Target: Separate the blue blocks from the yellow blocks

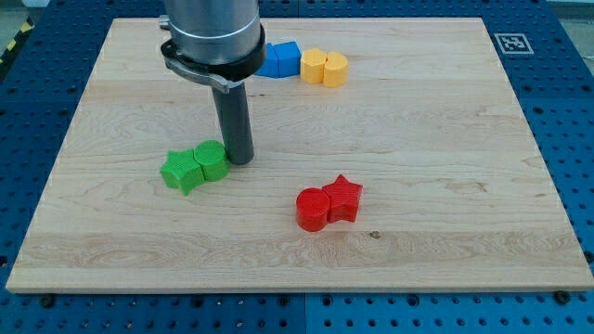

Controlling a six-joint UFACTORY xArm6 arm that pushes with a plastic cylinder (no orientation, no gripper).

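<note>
Blue blocks (279, 59) sit near the view's top, partly hidden behind the arm's body; their shapes are hard to tell. Touching their right side is a yellow hexagonal block (314, 66), and a yellow heart-like block (335, 70) touches that one. My tip (240, 160) rests on the board well below the blue blocks, right next to the right side of a green block (212, 160).
A green star block (181, 171) touches the other green block on its left. A red cylinder (313, 208) and a red star block (344, 198) touch each other at the lower middle. The wooden board (445, 167) ends at blue perforated table edges.
</note>
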